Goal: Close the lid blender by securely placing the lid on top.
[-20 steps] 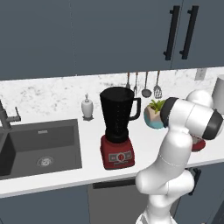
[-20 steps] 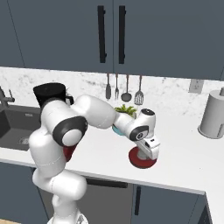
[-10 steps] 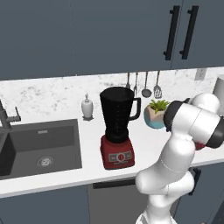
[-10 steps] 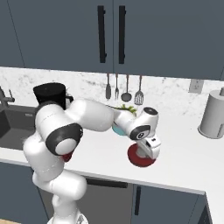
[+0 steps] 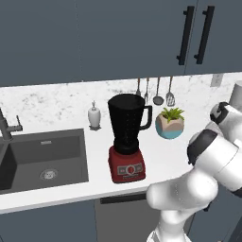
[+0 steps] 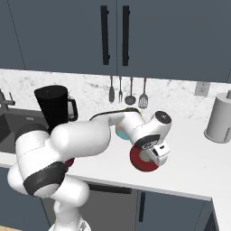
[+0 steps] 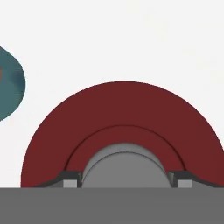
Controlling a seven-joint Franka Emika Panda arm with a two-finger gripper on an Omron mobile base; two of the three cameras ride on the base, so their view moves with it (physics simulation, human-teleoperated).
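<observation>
Close under the hand, above the white counter (image 6: pixel 189 153) near its front edge, is the lid (image 7: pixel 122 127), flat and red, with its grey centre cap (image 7: pixel 124 168) rising between the two dark fingertips (image 7: pixel 70 179). Straddles that cap, the gripper (image 7: pixel 124 181), one tip at each side and close against it, partly open to the cap's width; the tips hold the cap. From the right base view, appears as a red disc (image 6: pixel 142 160) half hidden beneath the white hand (image 6: pixel 155 146), held in the gripper and lifted off the counter.

Just beyond the lid, toward the wall, sits a teal-rimmed pot (image 7: pixel 8 83), seen from the left base view as a small planter with a green plant (image 5: pixel 169 124).

Farther left along the counter, well apart from the lid, stands the blender (image 5: pixel 125 138), upright on its red base with the grey panel facing the front edge; black jar open at the top, handle turned toward the planter. Beside it near the back wall, a small white soap bottle (image 5: pixel 94 116); left again, the dark sink (image 5: pixel 42 156).

Along the back wall hang utensils (image 6: pixel 128 92), and toward the right end stands a grey canister (image 6: pixel 220 118).
</observation>
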